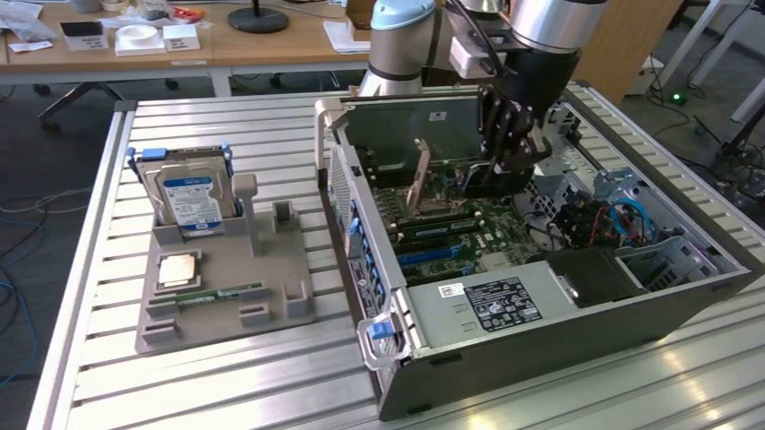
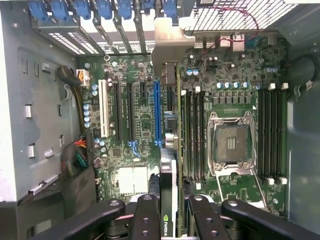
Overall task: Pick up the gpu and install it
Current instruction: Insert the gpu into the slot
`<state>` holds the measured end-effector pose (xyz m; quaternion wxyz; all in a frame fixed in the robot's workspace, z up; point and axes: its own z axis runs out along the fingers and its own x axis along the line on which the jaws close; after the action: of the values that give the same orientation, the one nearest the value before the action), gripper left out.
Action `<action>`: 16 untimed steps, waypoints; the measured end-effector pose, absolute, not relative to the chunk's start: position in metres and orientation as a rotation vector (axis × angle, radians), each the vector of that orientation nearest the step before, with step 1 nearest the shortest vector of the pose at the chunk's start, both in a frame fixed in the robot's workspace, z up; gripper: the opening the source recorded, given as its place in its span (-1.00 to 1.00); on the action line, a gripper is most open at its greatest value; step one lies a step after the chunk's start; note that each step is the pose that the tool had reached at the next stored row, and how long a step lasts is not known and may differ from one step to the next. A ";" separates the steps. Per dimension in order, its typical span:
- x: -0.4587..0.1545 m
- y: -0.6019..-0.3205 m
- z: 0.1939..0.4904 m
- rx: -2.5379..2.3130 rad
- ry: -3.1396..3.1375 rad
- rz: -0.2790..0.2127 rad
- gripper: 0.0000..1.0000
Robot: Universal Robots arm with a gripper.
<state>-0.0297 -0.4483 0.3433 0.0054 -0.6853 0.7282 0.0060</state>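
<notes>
We see the gripper point(image 1: 507, 168) clamped on the gpu point(image 2: 169, 172), held edge-on over the motherboard point(image 1: 460, 240) inside the open computer case point(image 1: 358, 210) (exterior view's right, far half). The hard drive point(image 1: 192, 202) stands well apart, left.

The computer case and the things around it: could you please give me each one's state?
gpu: gripped edge-on, inside the case.
gripper: shut on the gpu.
computer case: open, side panel off.
CPU socket: empty.
hard drive: upright in the grey holder.
</notes>
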 end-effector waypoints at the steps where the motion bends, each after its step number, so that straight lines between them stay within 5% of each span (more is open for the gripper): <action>1: -0.030 -0.448 0.342 -2.145 2.280 0.019 -0.47; 16: -0.035 -0.448 0.319 -2.149 2.276 0.020 -0.47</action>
<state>-0.0351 -0.4483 0.3187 0.0059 -0.6865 0.7271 0.0064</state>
